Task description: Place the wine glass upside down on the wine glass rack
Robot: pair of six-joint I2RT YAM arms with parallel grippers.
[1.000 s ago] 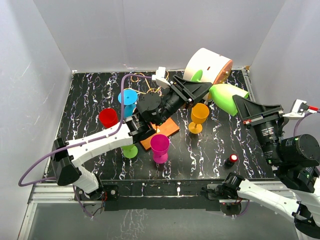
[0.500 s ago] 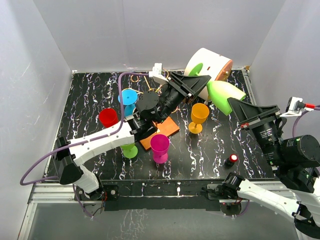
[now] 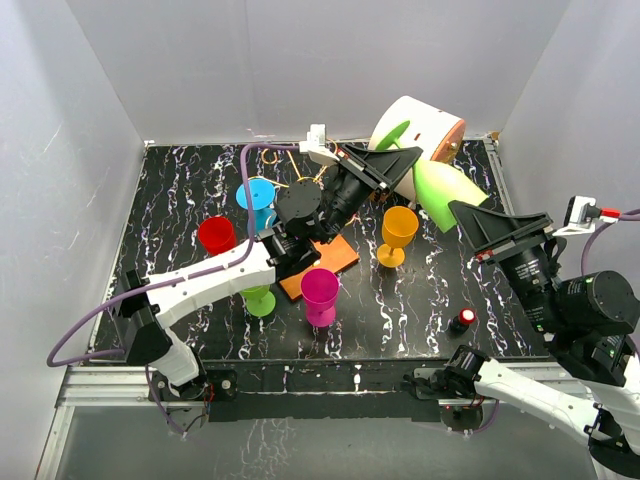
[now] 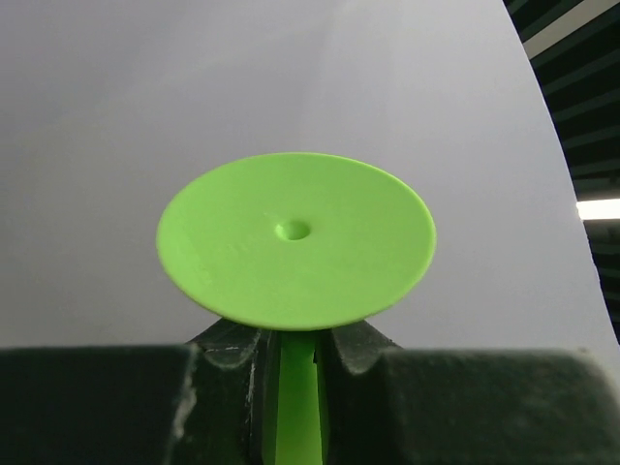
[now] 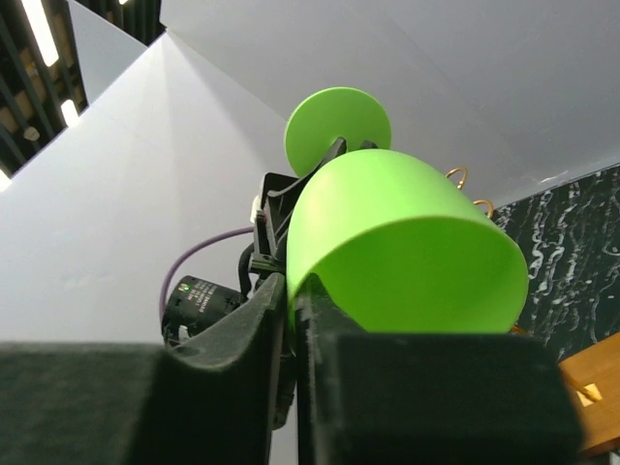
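Wine glass (image 3: 445,190), lime green, hung tilted above the black surface (image 3: 420,300), right of the wine glass rack (image 3: 343,256). Right claw (image 5: 291,310) pinched its bowl wall while left claw (image 4: 295,354) clenched the stem, seemingly a handover to flip it.

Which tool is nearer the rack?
Left. The left tool holds the green glass stem just right of the rack; the right tool pinches its bowl rim farther right.

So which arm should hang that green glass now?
Probably left. The left gripper holds the lime-green plastic wine glass by its stem, near the gold wire rack; the right gripper only pinches the rim.
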